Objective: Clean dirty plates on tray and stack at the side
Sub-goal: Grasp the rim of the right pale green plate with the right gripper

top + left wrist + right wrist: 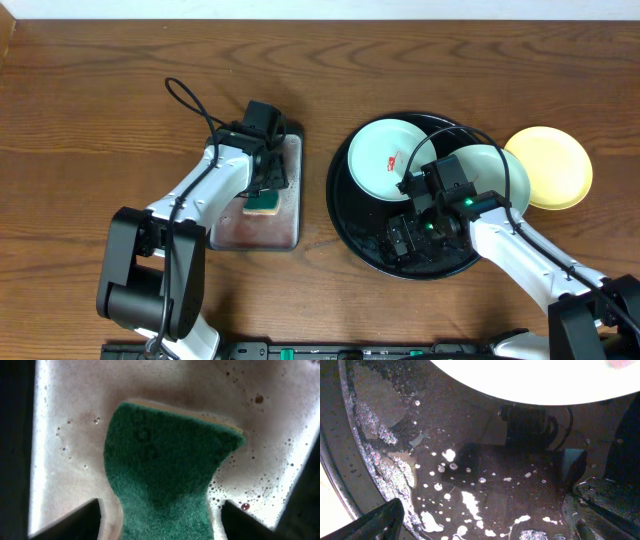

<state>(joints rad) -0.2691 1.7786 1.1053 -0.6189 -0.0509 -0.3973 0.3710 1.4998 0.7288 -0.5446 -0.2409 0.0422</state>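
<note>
My left end effector (pixel 161 522) stood released over the green scouring sponge (pixel 170 460). A sliver of the rectangular silver-grey metal tray (pixel 290 228) showed between each finger and the sponge's pinched waist. Lifting from there would likely have left the sponge behind, so the jaws needed to close first.

My right end effector (pixel 485 517) hung wide apart and empty, low inside the large round glossy black tray (pixel 352 225). The tray's floor was wet and flecked with foam. I judged that the main hazard: a plate gripped there could slip, or my arm could nudge the plates beside it over the rim. The pale mint-white plate at the tray's upper left (pixel 385 158) bore a red smear, so stacking it as it was would have put a dirty plate on the pile.

I counted three plates. Two were mint-white and in the black tray, the second (pixel 492 168) partly hidden under my right arm. One was pale yellow (pixel 550 165) and sat on the wooden counter (pixel 100 100) just beside the tray's right rim. There were two trays, one sponge and two end effectors.
</note>
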